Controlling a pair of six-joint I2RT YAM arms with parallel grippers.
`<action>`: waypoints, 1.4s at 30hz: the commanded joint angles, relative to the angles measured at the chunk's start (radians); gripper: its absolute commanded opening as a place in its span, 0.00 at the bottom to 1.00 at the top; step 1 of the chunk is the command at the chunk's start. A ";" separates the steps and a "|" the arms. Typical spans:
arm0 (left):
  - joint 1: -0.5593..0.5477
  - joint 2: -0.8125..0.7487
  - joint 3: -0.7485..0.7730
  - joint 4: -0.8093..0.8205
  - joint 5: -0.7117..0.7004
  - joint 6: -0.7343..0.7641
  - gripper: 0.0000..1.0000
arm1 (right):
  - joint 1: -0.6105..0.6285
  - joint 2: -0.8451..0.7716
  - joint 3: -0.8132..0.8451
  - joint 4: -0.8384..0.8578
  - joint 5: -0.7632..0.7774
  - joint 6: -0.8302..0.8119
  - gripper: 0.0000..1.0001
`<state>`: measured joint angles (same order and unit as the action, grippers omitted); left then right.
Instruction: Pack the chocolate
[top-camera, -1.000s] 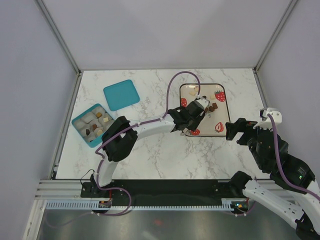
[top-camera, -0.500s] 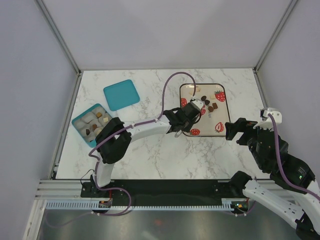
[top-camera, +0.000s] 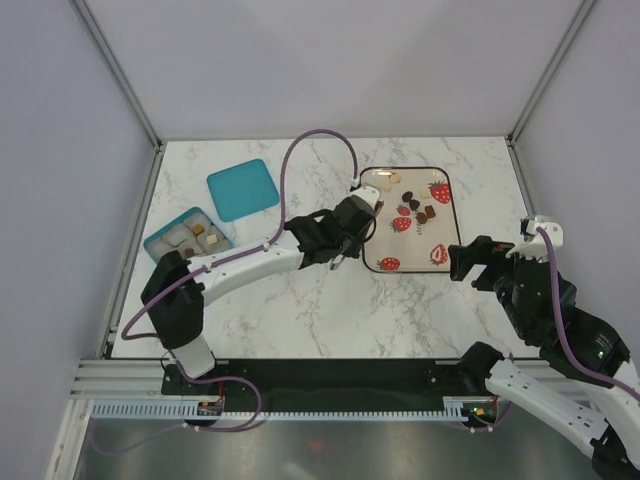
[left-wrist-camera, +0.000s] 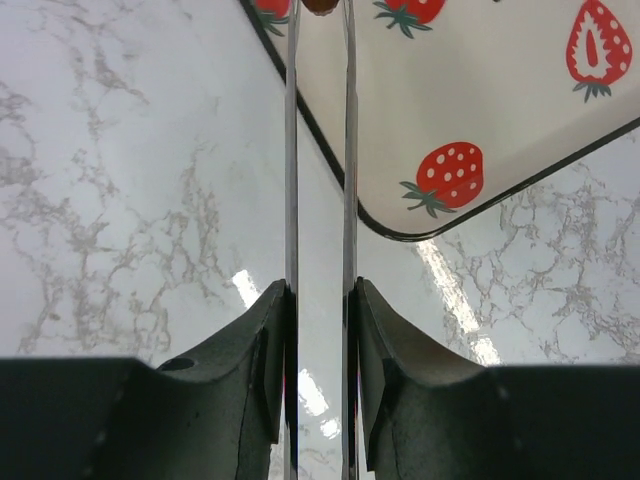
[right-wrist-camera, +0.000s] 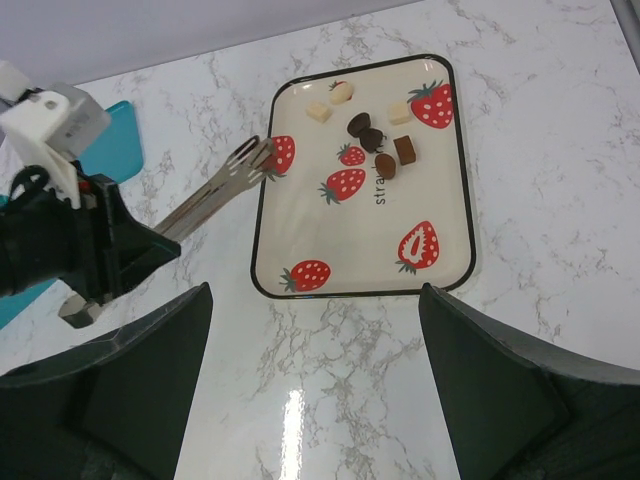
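My left gripper (left-wrist-camera: 320, 292) (top-camera: 350, 225) is shut on thin silver tongs (left-wrist-camera: 293, 150) (right-wrist-camera: 215, 190). The tong tips reach over the left edge of the strawberry-print tray (top-camera: 447, 215) (right-wrist-camera: 465, 200) and pinch a small brown chocolate piece (left-wrist-camera: 320, 4), cut off at the top of the left wrist view. Several loose chocolates (top-camera: 412, 206) (right-wrist-camera: 376, 140), dark brown and cream, lie in the far half of the tray. My right gripper (right-wrist-camera: 315, 380) (top-camera: 470, 260) hovers open and empty over the table near the tray's front right corner.
A teal box (top-camera: 160, 250) with divided cells holding several chocolates stands at the left. Its teal lid (top-camera: 243, 189) lies flat behind it. White walls with metal posts close in the marble table.
My left arm has swung left, carrying the tongs from the tray's middle back to its left edge. The tongs have closed in. The right arm has not moved.
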<state>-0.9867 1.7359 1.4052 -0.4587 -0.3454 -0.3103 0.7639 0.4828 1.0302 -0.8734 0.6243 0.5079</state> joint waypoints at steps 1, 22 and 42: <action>0.063 -0.134 -0.025 -0.038 -0.067 -0.076 0.37 | 0.006 -0.010 -0.005 0.022 -0.015 0.014 0.93; 0.733 -0.622 -0.337 -0.299 -0.110 -0.066 0.36 | 0.006 -0.023 -0.039 0.083 -0.046 -0.046 0.93; 0.967 -0.644 -0.407 -0.316 -0.047 -0.032 0.36 | 0.006 -0.042 -0.062 0.086 -0.049 -0.042 0.93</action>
<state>-0.0288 1.0988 1.0008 -0.7853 -0.3901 -0.3756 0.7639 0.4477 0.9749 -0.8223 0.5793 0.4744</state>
